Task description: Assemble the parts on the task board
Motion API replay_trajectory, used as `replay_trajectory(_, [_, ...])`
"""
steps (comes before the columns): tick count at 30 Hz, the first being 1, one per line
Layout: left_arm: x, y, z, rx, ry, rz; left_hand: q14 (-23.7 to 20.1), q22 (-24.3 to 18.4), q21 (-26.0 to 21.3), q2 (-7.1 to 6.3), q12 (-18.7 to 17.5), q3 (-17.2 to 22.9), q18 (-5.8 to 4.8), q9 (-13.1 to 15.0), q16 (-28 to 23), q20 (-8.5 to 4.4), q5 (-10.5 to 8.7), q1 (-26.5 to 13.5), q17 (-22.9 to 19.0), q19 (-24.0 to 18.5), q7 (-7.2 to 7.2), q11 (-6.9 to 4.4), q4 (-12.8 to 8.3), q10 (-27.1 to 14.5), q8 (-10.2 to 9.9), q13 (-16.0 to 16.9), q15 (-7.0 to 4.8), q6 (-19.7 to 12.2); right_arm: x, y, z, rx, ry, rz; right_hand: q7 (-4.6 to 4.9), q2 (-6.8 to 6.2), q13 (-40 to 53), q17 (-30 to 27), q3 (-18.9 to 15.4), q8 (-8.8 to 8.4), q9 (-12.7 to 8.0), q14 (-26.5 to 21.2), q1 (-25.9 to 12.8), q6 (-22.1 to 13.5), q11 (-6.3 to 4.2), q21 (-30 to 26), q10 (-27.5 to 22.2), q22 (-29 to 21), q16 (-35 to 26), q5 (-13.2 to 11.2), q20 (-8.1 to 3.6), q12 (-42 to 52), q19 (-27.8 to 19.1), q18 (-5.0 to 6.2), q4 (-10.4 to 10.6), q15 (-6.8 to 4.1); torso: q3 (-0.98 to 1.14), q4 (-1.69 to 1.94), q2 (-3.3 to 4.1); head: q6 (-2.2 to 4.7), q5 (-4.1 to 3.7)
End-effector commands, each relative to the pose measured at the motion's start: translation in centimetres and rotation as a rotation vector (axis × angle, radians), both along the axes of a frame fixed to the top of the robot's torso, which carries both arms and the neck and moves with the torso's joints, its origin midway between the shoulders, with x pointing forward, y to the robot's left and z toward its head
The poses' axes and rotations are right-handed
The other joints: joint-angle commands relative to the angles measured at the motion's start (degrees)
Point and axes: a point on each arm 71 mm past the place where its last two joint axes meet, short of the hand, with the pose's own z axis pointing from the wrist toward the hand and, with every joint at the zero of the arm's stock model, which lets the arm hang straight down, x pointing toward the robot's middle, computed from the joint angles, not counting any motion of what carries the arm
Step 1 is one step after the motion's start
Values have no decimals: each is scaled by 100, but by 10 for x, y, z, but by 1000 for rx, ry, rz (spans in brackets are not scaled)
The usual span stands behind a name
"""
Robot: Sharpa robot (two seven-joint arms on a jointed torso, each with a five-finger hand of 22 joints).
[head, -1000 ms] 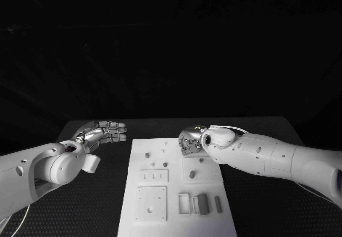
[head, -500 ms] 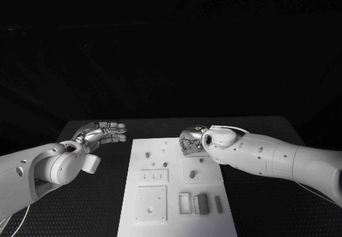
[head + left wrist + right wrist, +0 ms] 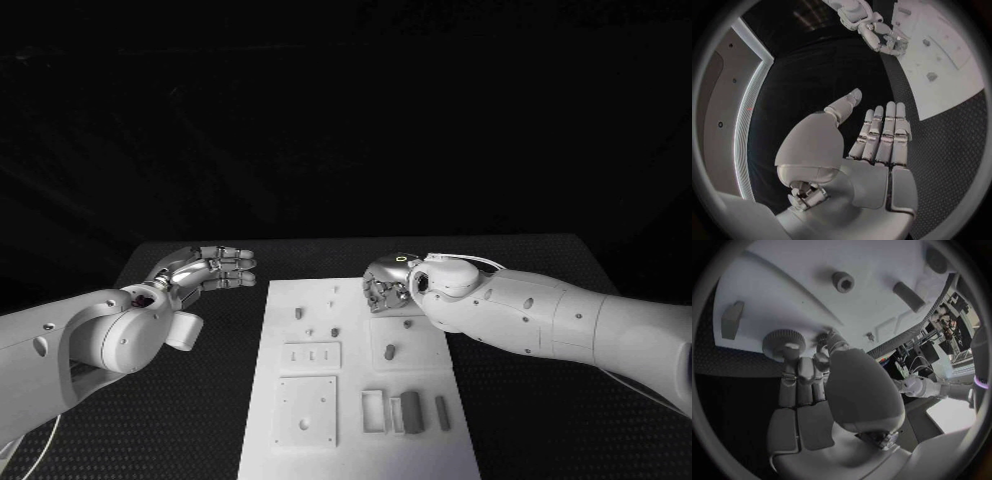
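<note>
The white task board (image 3: 361, 440) lies in the middle of the black table. My right hand (image 3: 387, 285) is curled down over its far right corner. In the right wrist view its fingertips (image 3: 792, 357) and thumb pinch a round knurled part (image 3: 779, 340) at the board's edge (image 3: 786, 295). My left hand (image 3: 202, 268) hovers over the table left of the board, holding nothing. Its fingers (image 3: 879, 135) are straight and the thumb stands apart. The left wrist view also shows the right hand (image 3: 879, 35) at the board's corner (image 3: 942, 60).
Small pegs (image 3: 299, 313) (image 3: 335, 332) (image 3: 389, 351) stand in the board's middle. Two square plates (image 3: 310, 357) (image 3: 306, 410) and several oblong pieces (image 3: 410, 411) lie toward its near end. Near the right hand are a short round peg (image 3: 842, 281), an oblong peg (image 3: 909, 296) and a wedge piece (image 3: 732, 319).
</note>
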Motion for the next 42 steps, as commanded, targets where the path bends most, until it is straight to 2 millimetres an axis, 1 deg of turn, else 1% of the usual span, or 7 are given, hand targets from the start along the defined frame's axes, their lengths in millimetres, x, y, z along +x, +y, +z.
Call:
replay_trajectory(1, [0, -1, 1, -5, -6, -12, 36, -6, -30, 7, -39, -42, -20, -9, -26, 5, -31, -55, -5, 41, 29, 11, -5, 25, -20, -6, 12, -7, -1, -4, -5, -37, 0, -5, 109, 140, -3, -14, 353, -16, -18, 47, 288, 269, -67, 52, 23, 122, 52, -3, -21, -43, -68, 87, 118, -132, -1, -3, 5, 9, 1])
replay_trajectory(8, [-1, -1, 1, -5, -6, -10, 37, -6, -32, 10, -41, -43, -20, -10, -28, 4, -31, -57, -4, 42, 26, 9, -6, 29, -20, -6, 11, -4, -1, -3, -4, -34, -11, 0, 87, 87, 15, -27, 518, -23, -11, 48, 263, 361, -82, 90, 28, 122, 79, -3, -34, -51, -80, 87, 123, -142, 1, -1, 11, 4, -2])
replay_trajectory(19, [-1, -1, 1, -5, -6, -11, 39, -6, -36, 11, -45, -44, -19, -11, -32, 4, -31, -60, -4, 43, 23, 7, -7, 33, -21, -7, 11, -2, -1, -2, -1, -18, -33, 1, 80, 74, 24, -26, 576, -28, -5, 55, 237, 400, -89, 107, 32, 120, 95, -3, -41, -53, -87, 87, 110, -149, 0, -3, 9, 12, -5])
replay_trajectory(27, [-1, -1, 1, -5, -6, -10, 39, -6, -39, 10, -48, -46, -18, -12, -34, 4, -31, -60, -3, 43, 22, 7, -9, 34, -22, -7, 11, -1, 1, 5, 18, 43, -110, -16, 73, 52, 31, -16, 615, -28, 1, 74, 210, 437, -96, 125, 42, 119, 112, -3, -48, -54, -87, 87, 89, -155, -8, -7, 12, 50, 4])
replay_trajectory(35, [-1, -1, 1, -5, -6, -10, 40, -7, -41, 10, -51, -47, -18, -13, -37, 4, -31, -61, -3, 44, 22, 7, -9, 36, -24, -8, 11, 0, 1, 23, 26, 64, -152, 6, 66, 31, 34, -22, 650, -31, 6, 81, 187, 470, -103, 138, 53, 117, 122, -2, -55, -58, -87, 86, 65, -161, -4, 0, 13, 70, 9])
replay_trajectory(40, [-1, -1, 1, -5, -6, -10, 40, -7, -44, 8, -54, -48, -18, -14, -39, 4, -31, -61, -2, 44, 22, 7, -10, 36, -25, -9, 11, 0, 0, 43, 29, 64, -204, 44, 64, 26, 35, -27, 664, -35, 6, 82, 179, 478, -105, 142, 57, 116, 124, -3, -57, -61, -87, 87, 55, -163, -3, -1, 14, 89, 17])
replay_trajectory(42, [0, -2, 1, -5, -7, -11, 40, -7, -45, 9, -55, -48, -18, -14, -40, 4, -31, -61, -2, 43, 22, 7, -10, 36, -25, -9, 11, 0, 0, 52, 30, 64, -216, 57, 63, 22, 35, -22, 671, -37, 6, 89, 176, 482, -106, 144, 60, 115, 127, -3, -58, -61, -87, 87, 50, -164, -3, -9, 16, 112, 28])
